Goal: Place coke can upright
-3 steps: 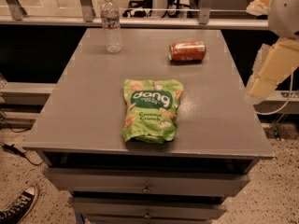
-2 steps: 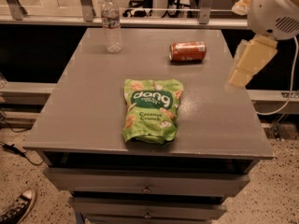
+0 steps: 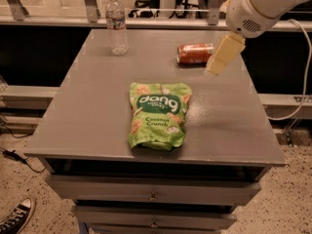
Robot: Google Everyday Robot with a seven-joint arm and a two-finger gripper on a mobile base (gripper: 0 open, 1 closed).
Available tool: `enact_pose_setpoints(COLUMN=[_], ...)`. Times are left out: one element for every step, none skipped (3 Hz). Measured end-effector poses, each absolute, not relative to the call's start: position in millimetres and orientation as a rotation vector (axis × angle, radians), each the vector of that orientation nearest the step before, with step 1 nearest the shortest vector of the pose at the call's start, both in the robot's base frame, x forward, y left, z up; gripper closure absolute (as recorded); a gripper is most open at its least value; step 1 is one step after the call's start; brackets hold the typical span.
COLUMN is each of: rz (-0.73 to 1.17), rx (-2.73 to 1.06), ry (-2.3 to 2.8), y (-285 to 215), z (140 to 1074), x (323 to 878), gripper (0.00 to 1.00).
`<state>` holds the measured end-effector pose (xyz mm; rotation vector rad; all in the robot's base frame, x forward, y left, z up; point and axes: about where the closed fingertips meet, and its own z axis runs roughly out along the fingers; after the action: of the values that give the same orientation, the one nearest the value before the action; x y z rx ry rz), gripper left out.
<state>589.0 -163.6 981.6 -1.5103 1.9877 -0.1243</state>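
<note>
Coke can (image 3: pixel 195 53) down on its side on the counter (image 3: pixel 87 130), toward the back edge, long axis running across the view; which end is the silver top, cannot tell. Gripper (image 3: pixel 223 56) just beside the can's right-hand end, angled down toward the counter, hanging off the white arm that comes in from above and to the right of the can. The gripper is fully open; it has hold of nothing, and whether it touches the can is unclear. Green snack bag (image 3: pixel 157 115) lies flat nearer the front than the can, well apart from it. Clear water bottle (image 3: pixel 117 26) stands upright to the left of the can, also well apart. Step in hand, by my reading: closing in for the grasp, can not yet lifted. To do it well: come across the can's round body near mid-length, not at an end, so it does not roll or skid away; close squarely, lift clear, rotate the long axis to vertical, set the base flat before letting go. The bare counter around the can gives room to stand it without nudging bag or bottle
</note>
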Motion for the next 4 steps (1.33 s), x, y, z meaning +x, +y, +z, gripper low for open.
enact_pose_setpoints(rz=[-0.083,-0.019,0.043,0.11], rx=[-1.445,-1.374,-1.323,-1.336], ry=[1.982,1.988,1.996,1.988], y=[-155.0,-150.9,-153.0,-150.3], z=[965.7,945.6,931.0,917.2], x=[636.7,681.3,707.7,725.4], gripper=[0.0,0.0,0.0,0.0])
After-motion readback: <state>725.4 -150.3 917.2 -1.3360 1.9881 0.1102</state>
